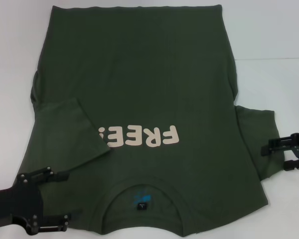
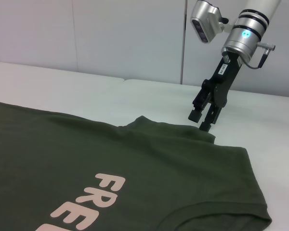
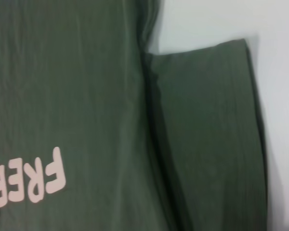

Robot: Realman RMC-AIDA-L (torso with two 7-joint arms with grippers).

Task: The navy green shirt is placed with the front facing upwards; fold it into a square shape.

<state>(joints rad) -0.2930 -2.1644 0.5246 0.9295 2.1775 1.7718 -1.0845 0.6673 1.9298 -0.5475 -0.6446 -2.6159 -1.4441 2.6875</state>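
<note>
- Olive-green cotton, the navy green shirt [image 1: 139,94] lies flat on the white table [image 1: 279,30], print up, left sleeve folded inward.
- Left gripper [image 1: 66,203] spread wide over the shirt's shoulder, probably not gripping.
- Right gripper [image 2: 203,120] parted just above the right sleeve's edge.

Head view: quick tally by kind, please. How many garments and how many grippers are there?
Garments: 1, the dark olive-green short-sleeved T-shirt with cream "FREE!" print
Grippers: 2, the black left gripper and the black right gripper
Total: 3
</note>
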